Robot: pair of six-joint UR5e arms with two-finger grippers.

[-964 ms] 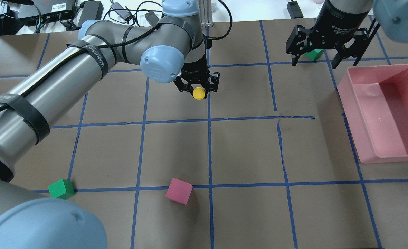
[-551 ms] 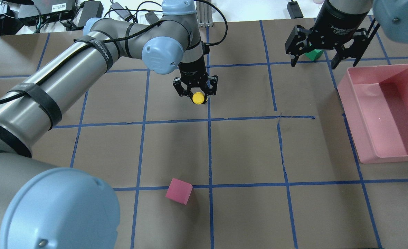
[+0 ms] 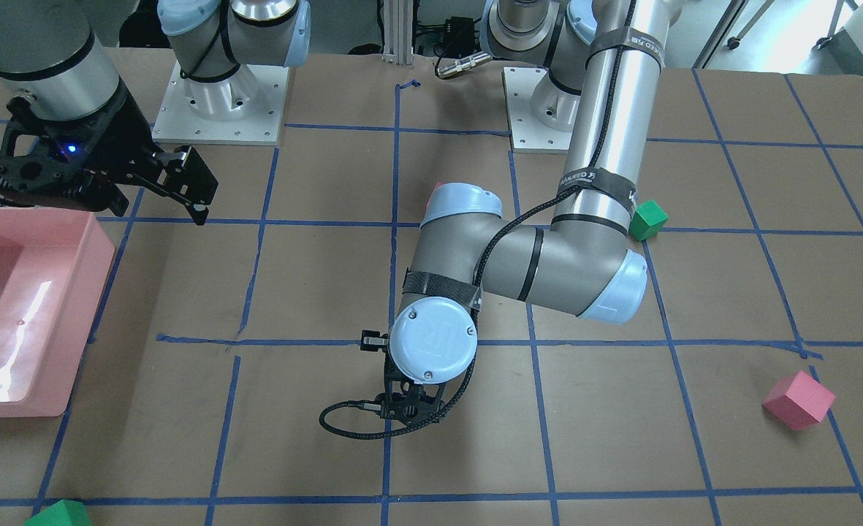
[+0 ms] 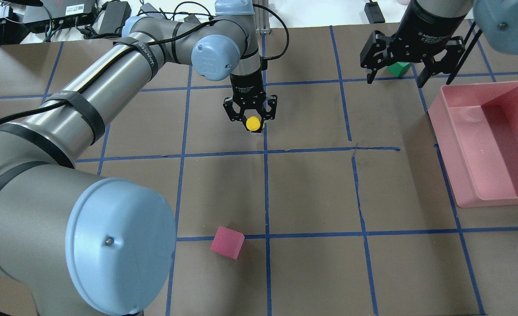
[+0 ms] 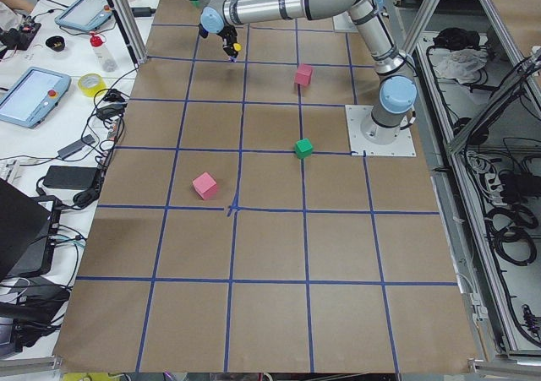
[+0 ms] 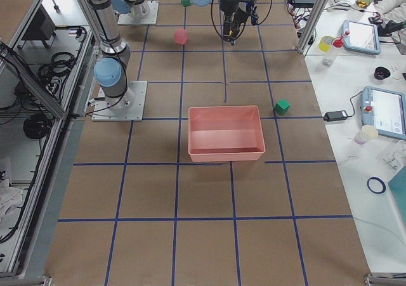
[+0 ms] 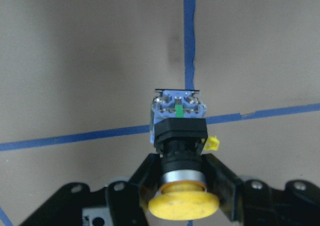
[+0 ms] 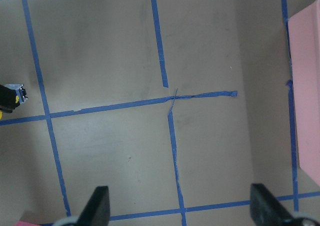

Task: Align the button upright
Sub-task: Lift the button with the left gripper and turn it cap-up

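Brown paper gridded with blue tape covers the table (image 4: 311, 193), and the left gripper (image 7: 186, 186) hangs over one tape crossing. Its fingers (image 7: 222, 180) are clamped on the black neck of the button (image 7: 178, 131), just under the yellow cap. Held that way, the cap faces up and the grey base points down at the paper, which suits setting it upright; whether the base touches the table I cannot tell. Well apart, the right gripper (image 4: 394, 82) hovers with jaws spread wide and empty, out of the way near a green cube (image 4: 399, 69) and the pink bin (image 4: 495, 199)
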